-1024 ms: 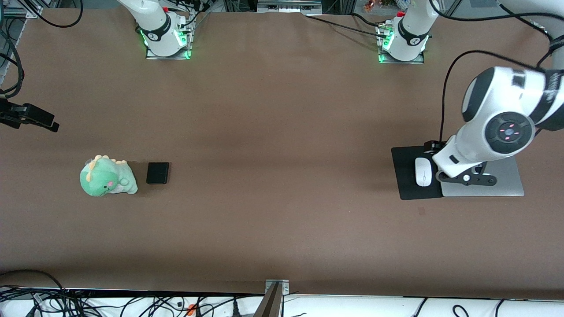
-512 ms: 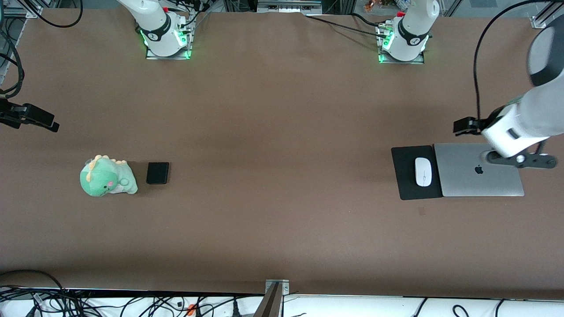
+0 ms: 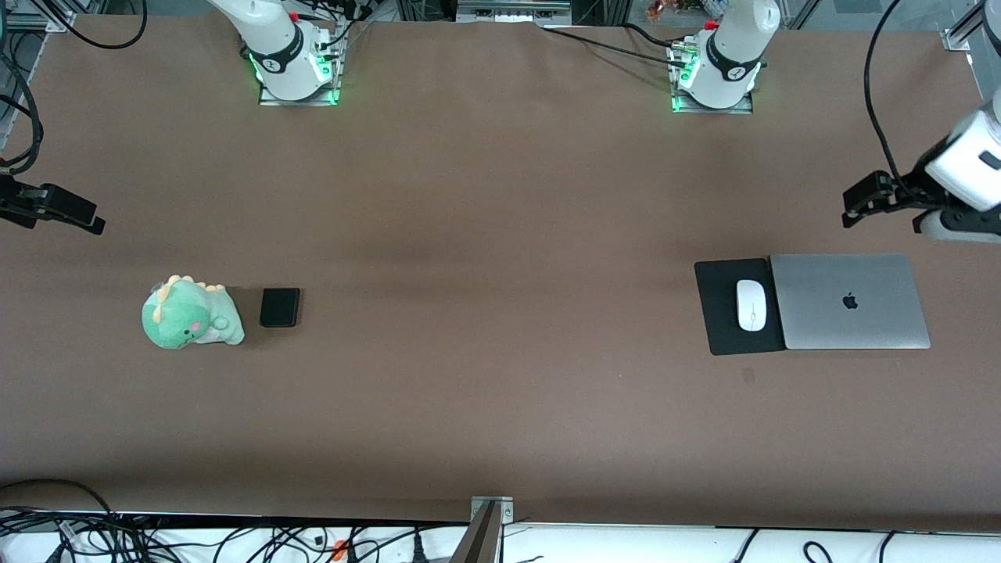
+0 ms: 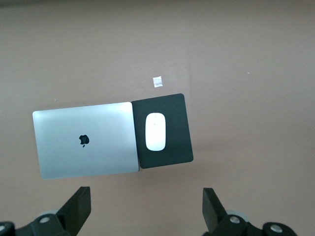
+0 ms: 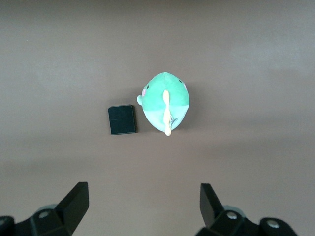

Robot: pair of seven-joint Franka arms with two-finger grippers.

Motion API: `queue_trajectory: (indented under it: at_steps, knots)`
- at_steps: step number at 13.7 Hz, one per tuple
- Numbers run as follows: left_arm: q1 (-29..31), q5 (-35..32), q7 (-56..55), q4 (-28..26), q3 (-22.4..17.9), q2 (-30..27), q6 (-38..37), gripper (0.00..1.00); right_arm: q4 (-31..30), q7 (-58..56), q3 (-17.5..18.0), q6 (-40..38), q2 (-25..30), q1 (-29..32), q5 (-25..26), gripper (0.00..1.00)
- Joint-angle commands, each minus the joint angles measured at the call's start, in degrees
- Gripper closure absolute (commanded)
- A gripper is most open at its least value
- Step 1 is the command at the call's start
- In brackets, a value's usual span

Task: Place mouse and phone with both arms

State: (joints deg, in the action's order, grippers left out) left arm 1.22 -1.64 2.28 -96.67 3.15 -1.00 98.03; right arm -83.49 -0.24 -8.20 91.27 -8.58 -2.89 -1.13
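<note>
The white mouse [image 3: 751,305] lies on a black mat [image 3: 723,332] toward the left arm's end of the table; it also shows in the left wrist view [image 4: 155,132]. The black phone [image 3: 280,307] lies flat beside a green dinosaur plush [image 3: 188,313] toward the right arm's end; it also shows in the right wrist view [image 5: 122,119]. My left gripper [image 4: 147,201] is open and empty, high over bare table beside the laptop; its hand shows at the front view's edge [image 3: 958,223]. My right gripper [image 5: 142,201] is open and empty, high over the table near the phone.
A closed silver laptop [image 3: 848,301] lies against the mat, on its side toward the left arm's end. A black part of the right hand [image 3: 55,207] juts in at the table's right-arm end. A small pale patch [image 3: 748,375] marks the table near the mat.
My left arm has risen and swung away from over the mat and laptop toward its own end of the table, uncovering the laptop. The mouse, the phone and the right arm have not moved.
</note>
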Motion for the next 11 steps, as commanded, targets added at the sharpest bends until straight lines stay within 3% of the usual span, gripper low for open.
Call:
queue_trajectory:
  at_steps: [1, 11]
  knots:
    - [-1.3, -1.1, 1.0, -4.4, -1.3, -3.0, 2.2, 0.0, -0.6, 0.6, 1.1, 0.1, 0.8, 1.0, 0.4, 0.0]
    - [-0.8, -1.1, 0.8, -2.6, -1.1, -1.8, 1.8, 0.0, -0.6, 0.5, 1.2, 0.2, 0.8, 1.0, 0.4, 0.0]
